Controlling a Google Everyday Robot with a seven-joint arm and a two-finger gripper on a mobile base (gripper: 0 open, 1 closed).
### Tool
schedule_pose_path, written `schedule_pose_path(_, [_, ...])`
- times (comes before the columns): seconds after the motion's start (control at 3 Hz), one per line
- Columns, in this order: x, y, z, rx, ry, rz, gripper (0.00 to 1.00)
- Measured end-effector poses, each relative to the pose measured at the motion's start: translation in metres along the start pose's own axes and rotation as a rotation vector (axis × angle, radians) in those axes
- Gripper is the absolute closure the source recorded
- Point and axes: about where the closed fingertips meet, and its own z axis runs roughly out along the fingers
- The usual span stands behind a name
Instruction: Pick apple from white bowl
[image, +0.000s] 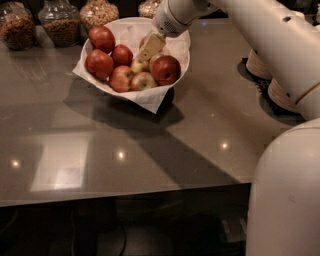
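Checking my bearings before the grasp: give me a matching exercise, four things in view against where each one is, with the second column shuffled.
Column one:
1. gripper
2. white bowl
3. glass jars
4. stacked cream bowls

Column two:
a. far right, partly behind the arm
b. in a row at back left
c. down among the apples
d. back centre of the counter, paper-lined

Pairs: 1-c, 2-d, 3-b, 4-a

Dim overhead light, glare spots on countertop (100, 125), dark shadow below end effector (151, 46) over white bowl (186, 60).
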Motion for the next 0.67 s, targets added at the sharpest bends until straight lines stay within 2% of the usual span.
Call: schedule_pose_path(0.67, [0.007, -0.0067, 0.0143, 0.015, 0.042, 0.01, 0.3])
